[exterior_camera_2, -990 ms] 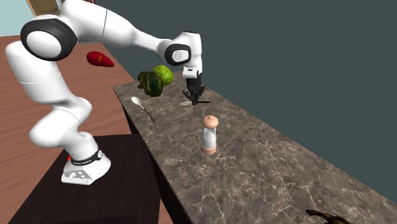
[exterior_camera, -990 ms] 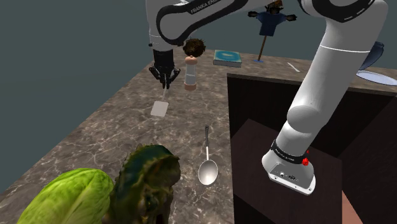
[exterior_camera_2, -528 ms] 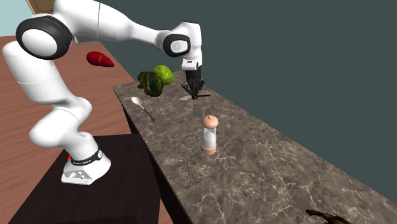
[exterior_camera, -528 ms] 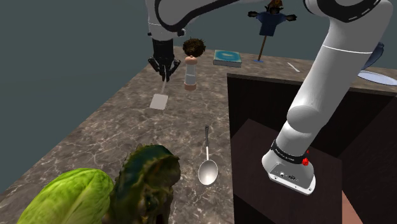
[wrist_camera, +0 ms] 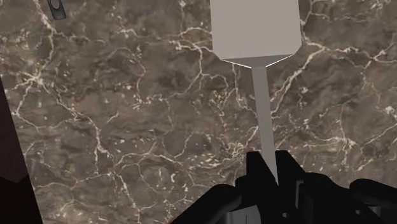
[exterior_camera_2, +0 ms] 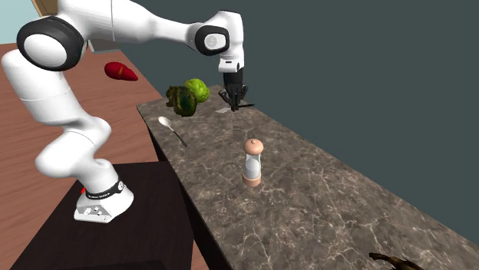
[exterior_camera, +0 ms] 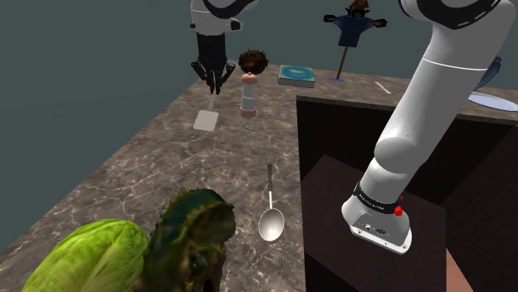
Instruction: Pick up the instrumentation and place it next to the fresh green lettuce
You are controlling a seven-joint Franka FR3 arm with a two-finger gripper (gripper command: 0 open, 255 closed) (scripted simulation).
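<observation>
One hand [exterior_camera: 215,88] clenched on spatula [wrist_camera: 256,32] handle, grinder [exterior_camera: 250,83] near, spoon [exterior_camera: 271,217] nearer lettuce [exterior_camera: 87,253]

A dark marble desk [exterior_camera: 149,158] with pale veins stretches under the jaws. Behind the jaws stands a plain wall [exterior_camera: 75,58] of dull blue-grey. Far from the jaws, lower than the desk, lies a reddish-brown floor [exterior_camera_2: 15,199].

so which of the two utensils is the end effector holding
The flat-bladed spatula: the end effector is shut on its thin handle. The round-bowled spoon lies loose on the marble counter.
</observation>
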